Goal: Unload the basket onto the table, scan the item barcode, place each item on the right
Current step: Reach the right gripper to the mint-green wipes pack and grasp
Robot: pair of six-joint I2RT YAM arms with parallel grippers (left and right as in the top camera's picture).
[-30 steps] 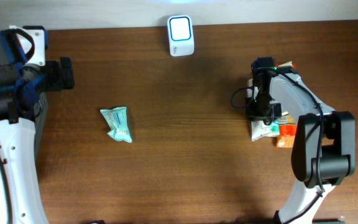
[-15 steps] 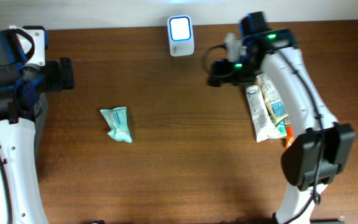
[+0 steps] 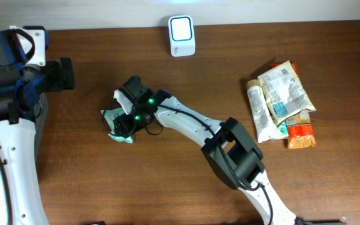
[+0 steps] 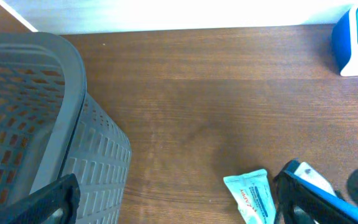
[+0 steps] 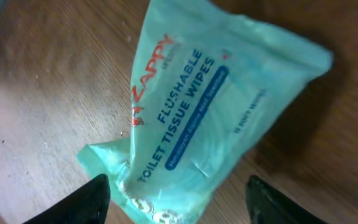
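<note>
On the brown wooden surface point(image 3: 92, 181), seen from overhead, the teal plastic packet of tissue wipes point(image 3: 115, 127) lies toward 9 o'clock, with the right hand point(image 3: 125, 120) directly over it. A white box scanner with a blue screen point(image 3: 182, 27) stands at 12 o'clock.

From the left wrist, the left hand point(image 4: 176, 190) stands wide, holding nothing, with a grey mesh basket point(image 4: 42, 124) at its 9 o'clock.

From the right wrist, the dark fingers point(image 5: 95, 199) stand apart, flanking the packet's lower end without clamping it.

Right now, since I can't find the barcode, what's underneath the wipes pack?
Only the wooden table shows around the wipes pack. It lies label side up, with no barcode showing; its underside is covered, so anything printed there can't be seen.
</note>
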